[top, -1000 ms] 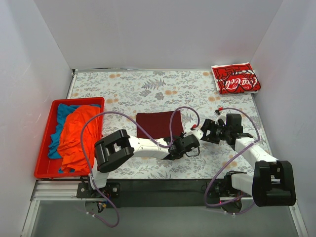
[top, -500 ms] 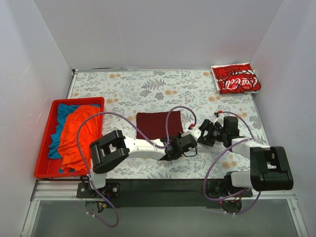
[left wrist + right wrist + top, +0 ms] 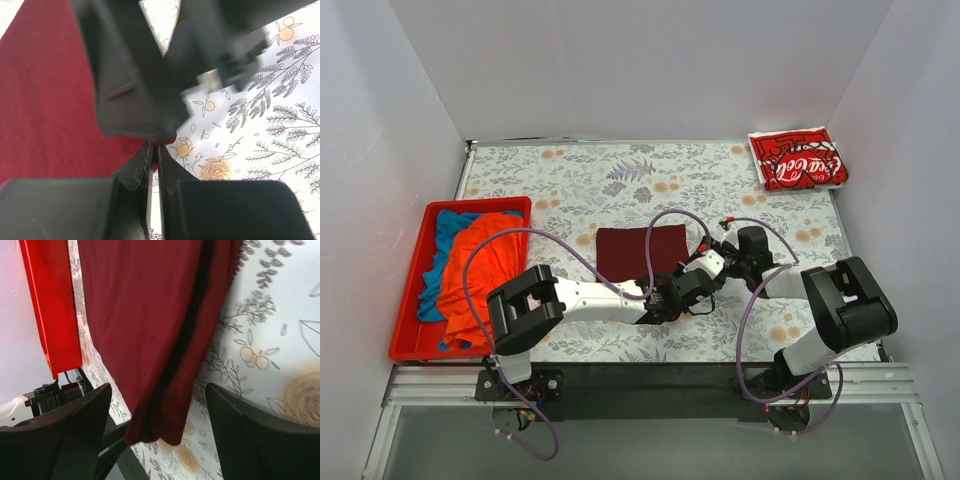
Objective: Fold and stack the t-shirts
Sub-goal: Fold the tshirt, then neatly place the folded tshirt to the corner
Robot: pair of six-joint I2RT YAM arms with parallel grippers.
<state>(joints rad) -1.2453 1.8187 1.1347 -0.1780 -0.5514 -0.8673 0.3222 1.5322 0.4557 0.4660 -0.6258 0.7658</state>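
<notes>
While the maroon t-shirt (image 3: 642, 250) lies folded in the middle of the flowered counter (image 3: 570, 180), the top view shows both arms reaching to its near right corner. The left tool (image 3: 680, 288) and the right tool (image 3: 708, 262) are just beside each other there. The Coca-Cola t-shirt (image 3: 798, 158) lies folded in the far right corner. The orange t-shirt (image 3: 470, 280) and the blue t-shirt (image 3: 442, 232) are in the red bin (image 3: 410, 345) on the left.

From the left wrist, the left tool (image 3: 153, 150) is clenched, its tips meeting at the edge of the maroon cloth (image 3: 50, 100); whether cloth is caught between them I cannot tell.

From the right wrist, the right tool (image 3: 155, 390) is released, its fingers (image 3: 60, 435) wide apart over the shirt's corner.
</notes>
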